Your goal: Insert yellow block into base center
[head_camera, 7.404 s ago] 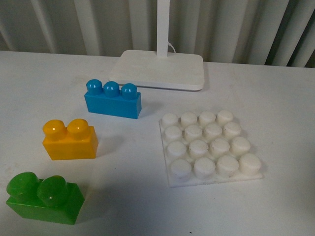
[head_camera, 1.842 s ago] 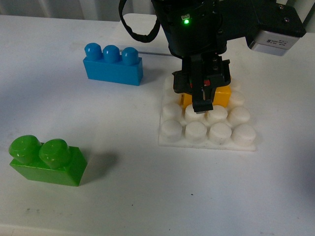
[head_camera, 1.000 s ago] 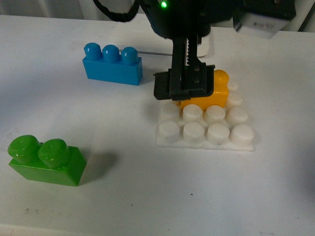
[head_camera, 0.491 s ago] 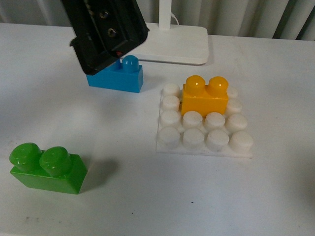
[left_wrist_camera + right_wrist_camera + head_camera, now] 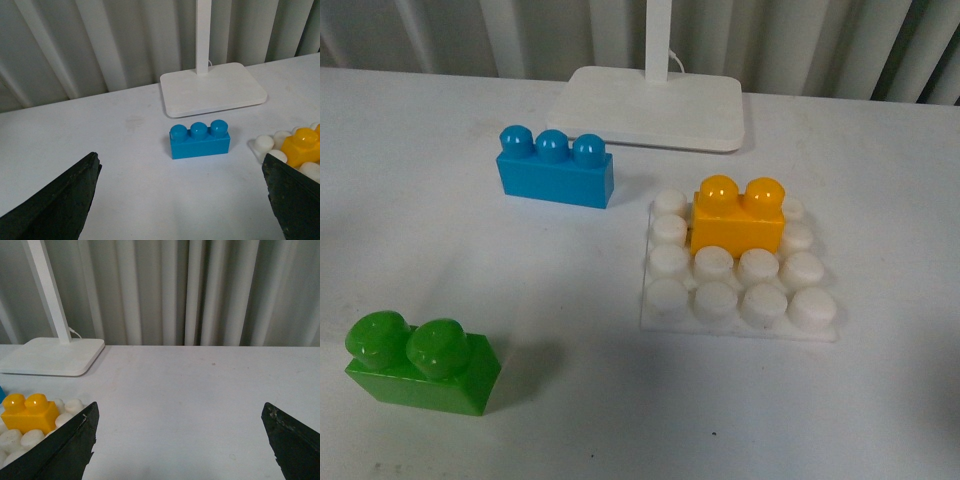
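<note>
The yellow block (image 5: 738, 215) stands upright on the white studded base (image 5: 767, 304), over its two middle columns. Two bare rows of studs lie in front of it and one bare column on each side. Nothing holds it. Neither gripper shows in the front view. In the left wrist view my left gripper (image 5: 180, 165) is open above the table, with the yellow block (image 5: 302, 145) and base (image 5: 263, 144) at the edge of that view. My right gripper (image 5: 180, 405) is open over bare table, away from the yellow block (image 5: 25, 410) and base (image 5: 30, 437).
A blue three-stud brick (image 5: 555, 170) sits left of the base. A green two-stud brick (image 5: 420, 362) lies near the front left. The lamp's white stand plate (image 5: 650, 108) and pole are behind, with a curtain at the back.
The arm that hung over the base has let go of the yellow block, lifted away to the left and left the front view. The block stays seated on the base.
</note>
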`<state>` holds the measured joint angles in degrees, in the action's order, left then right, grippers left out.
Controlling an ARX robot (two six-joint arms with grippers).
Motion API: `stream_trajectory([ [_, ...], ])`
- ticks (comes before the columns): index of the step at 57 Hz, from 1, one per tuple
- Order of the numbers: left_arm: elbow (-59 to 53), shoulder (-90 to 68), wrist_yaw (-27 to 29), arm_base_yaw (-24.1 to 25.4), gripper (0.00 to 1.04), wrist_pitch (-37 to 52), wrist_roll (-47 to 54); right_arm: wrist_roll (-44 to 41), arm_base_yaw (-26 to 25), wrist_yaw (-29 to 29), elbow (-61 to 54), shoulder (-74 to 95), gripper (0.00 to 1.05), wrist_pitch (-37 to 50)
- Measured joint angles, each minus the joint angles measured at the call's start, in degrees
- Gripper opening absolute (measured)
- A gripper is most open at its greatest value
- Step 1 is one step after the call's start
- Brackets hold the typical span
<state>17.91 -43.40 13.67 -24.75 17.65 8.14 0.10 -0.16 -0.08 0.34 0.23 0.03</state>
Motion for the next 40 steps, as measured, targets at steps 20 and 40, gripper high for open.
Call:
stream_trajectory([
  [20, -8.2, 6.7, 4.9, 5.7, 0.52, 9.2, -7.2, 0.0, 0.0, -0.1, 0.0, 0.0, 0.96, 0.0],
  [40, -13.5, 17.4, -4.3, 15.1, 0.04, 3.7, -8.0, 0.0, 0.0, 0.0, 0.0, 0.0, 0.96, 0.0],
])
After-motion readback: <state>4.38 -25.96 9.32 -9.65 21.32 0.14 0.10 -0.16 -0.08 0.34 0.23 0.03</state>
